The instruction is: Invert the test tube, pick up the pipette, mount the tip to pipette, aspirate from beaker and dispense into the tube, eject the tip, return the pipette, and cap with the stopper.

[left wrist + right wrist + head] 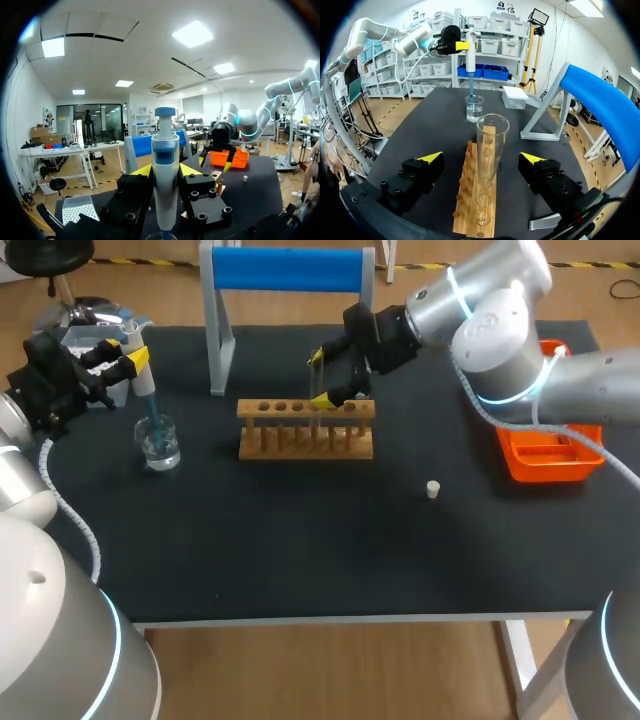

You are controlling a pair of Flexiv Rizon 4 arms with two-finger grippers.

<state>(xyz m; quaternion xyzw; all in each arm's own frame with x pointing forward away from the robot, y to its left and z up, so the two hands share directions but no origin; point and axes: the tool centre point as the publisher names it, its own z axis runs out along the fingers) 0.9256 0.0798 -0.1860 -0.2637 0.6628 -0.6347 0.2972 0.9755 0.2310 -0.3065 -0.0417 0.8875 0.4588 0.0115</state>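
Note:
My left gripper (128, 352) is shut on the white-and-blue pipette (140, 380), which stands upright with its tip down in the glass beaker (160, 443). In the left wrist view the pipette (165, 150) sits between the yellow fingertips (142, 170). My right gripper (482, 158) is open, its fingers wide apart on either side of the clear test tube (491, 142) and not touching it. The tube stands mouth up in the wooden rack (476, 212). In the head view the right gripper (320, 378) hovers over the rack (305, 430). A small white stopper (433, 490) lies on the mat.
An orange tray (545, 458) sits at the right edge under my right arm. A blue-topped stand (285, 270) rises behind the rack. A white tip box (515, 96) lies beyond the beaker (474, 107). The black mat's front half holds only the stopper.

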